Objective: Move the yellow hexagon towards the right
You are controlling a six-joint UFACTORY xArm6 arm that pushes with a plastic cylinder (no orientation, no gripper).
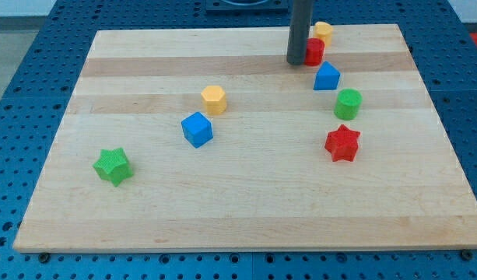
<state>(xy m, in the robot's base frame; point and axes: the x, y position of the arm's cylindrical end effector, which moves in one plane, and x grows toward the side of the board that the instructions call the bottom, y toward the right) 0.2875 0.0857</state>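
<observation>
The yellow hexagon [214, 99] sits on the wooden board left of centre, toward the view's top. A blue cube [197, 129] lies just below and left of it. My tip [296, 62] rests on the board near the view's top, well to the right of the yellow hexagon and apart from it. The tip stands just left of a red block [314, 51], close to it or touching.
A yellow block [323, 32] lies behind the red block. A blue block [327, 76], a green cylinder [348, 103] and a red star [342, 143] run down the view's right. A green star [113, 166] sits at the lower left. The board's edge [246, 247] runs along the bottom.
</observation>
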